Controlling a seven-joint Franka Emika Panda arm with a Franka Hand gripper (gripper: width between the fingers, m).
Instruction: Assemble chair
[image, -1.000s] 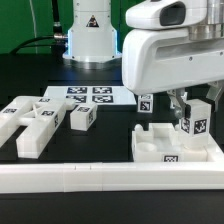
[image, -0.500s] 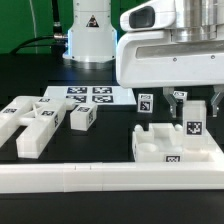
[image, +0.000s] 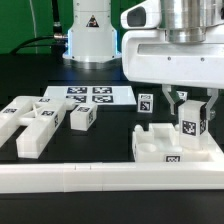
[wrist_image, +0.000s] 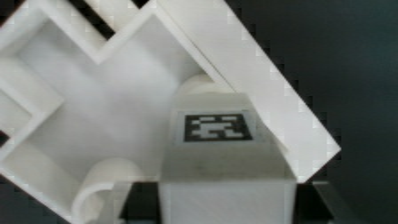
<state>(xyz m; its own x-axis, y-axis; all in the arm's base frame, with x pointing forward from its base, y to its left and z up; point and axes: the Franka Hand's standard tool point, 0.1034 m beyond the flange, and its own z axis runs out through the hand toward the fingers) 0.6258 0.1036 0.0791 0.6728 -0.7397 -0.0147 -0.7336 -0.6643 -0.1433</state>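
My gripper (image: 192, 114) is shut on an upright white chair bar (image: 192, 126) that carries a square tag. One dark finger shows on each side of the bar. The bar stands at the far right part of the tray-like seat piece (image: 160, 150); whether it is seated in that piece I cannot tell. In the wrist view the tagged bar (wrist_image: 219, 140) runs up between the fingers of the gripper (wrist_image: 222, 205), with slanted white walls of a chair piece (wrist_image: 107, 90) beyond it. A small tagged piece (image: 145, 104) stands behind the seat.
Several loose white chair pieces (image: 30, 122) and a tagged block (image: 82, 117) lie at the exterior view's left. The marker board (image: 88, 95) lies behind them. A long white rail (image: 100, 182) runs along the front. The arm's base (image: 90, 35) stands at the back.
The hand has turned above the bar, so its wrist now sits straight over the grip. The bar stays in the jaws at almost the same place.
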